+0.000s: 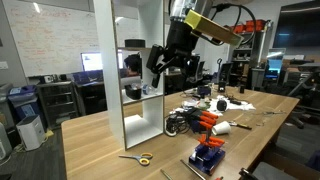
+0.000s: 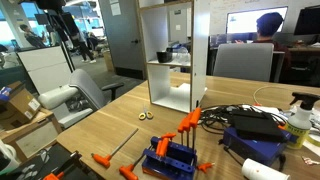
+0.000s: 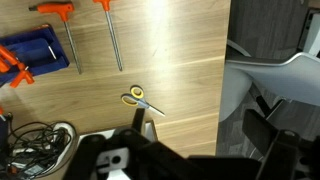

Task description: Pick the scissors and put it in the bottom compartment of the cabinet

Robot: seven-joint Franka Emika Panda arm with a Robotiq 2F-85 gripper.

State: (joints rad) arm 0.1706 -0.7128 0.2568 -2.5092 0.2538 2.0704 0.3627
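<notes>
The scissors point(image 3: 140, 98), with yellow loop handles and thin grey blades, lie flat on the wooden table and show in both exterior views point(image 1: 137, 157) point(image 2: 146, 115). The tall white cabinet point(image 1: 103, 80) point(image 2: 168, 12) stands on the table behind them. Its bottom compartment point(image 1: 140, 125) point(image 2: 172, 88) is open toward the scissors and holds nothing I can see. My gripper point(image 1: 163, 68) hangs high above the table next to the cabinet's upper shelves. In the wrist view its jaws point(image 3: 200, 128) are apart and empty, well above the scissors.
A blue rack of orange-handled tools point(image 1: 207, 155) point(image 2: 172, 158) stands near the table's front. A pile of cables and orange-and-black tools point(image 1: 195, 122) lies beside the cabinet. Long orange-handled keys point(image 3: 110, 35) lie loose. A dark object point(image 2: 165, 55) sits on a middle shelf. Office chairs point(image 2: 70, 100) stand past the table edge.
</notes>
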